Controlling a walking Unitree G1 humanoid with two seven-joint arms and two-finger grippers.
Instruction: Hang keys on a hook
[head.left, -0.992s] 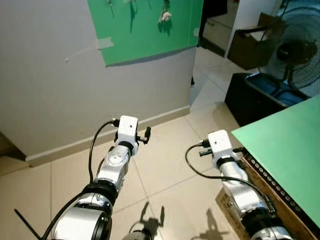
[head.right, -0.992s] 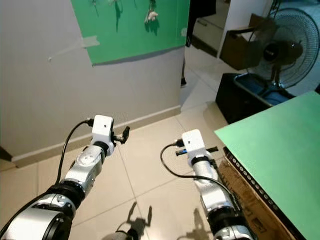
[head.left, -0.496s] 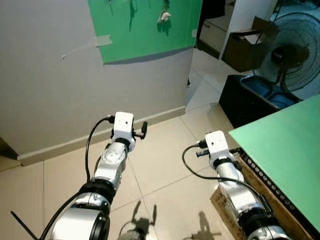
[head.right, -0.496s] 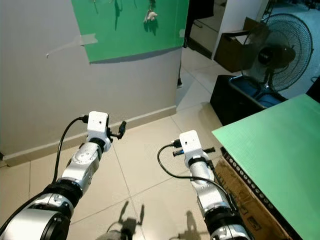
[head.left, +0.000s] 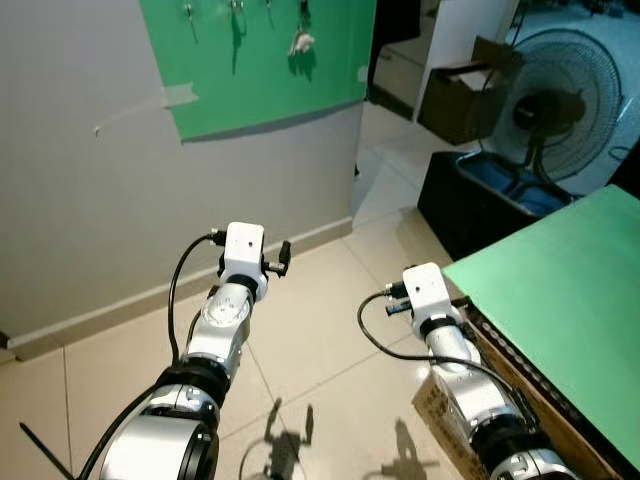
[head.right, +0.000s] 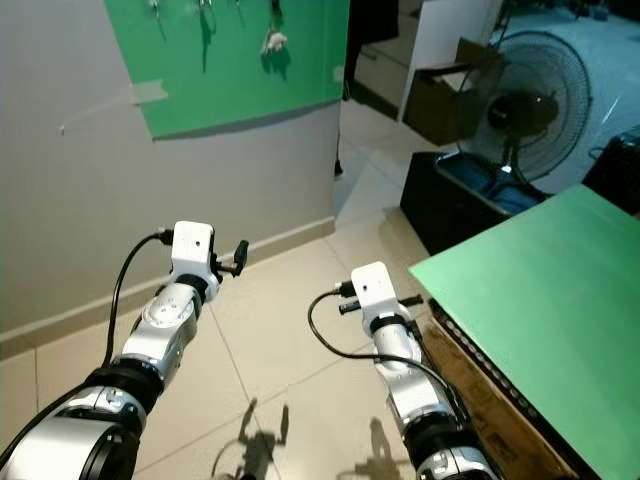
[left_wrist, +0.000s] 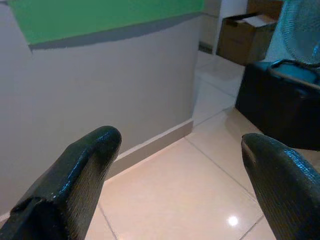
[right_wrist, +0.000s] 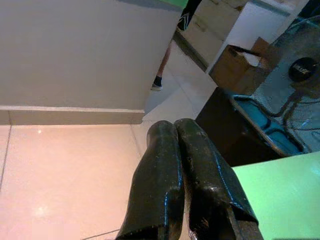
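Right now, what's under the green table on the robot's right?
Under the green table sits a brown cardboard box with a dark strip of round holes along its top edge. The tabletop covers the rest, so what is further underneath is hidden.

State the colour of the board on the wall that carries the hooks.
Green; the board shows best in the left eye view, taped to a grey wall.

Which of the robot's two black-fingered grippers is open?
The left gripper: its two black fingers stand wide apart, floor showing between them. The right gripper has its fingers pressed together.
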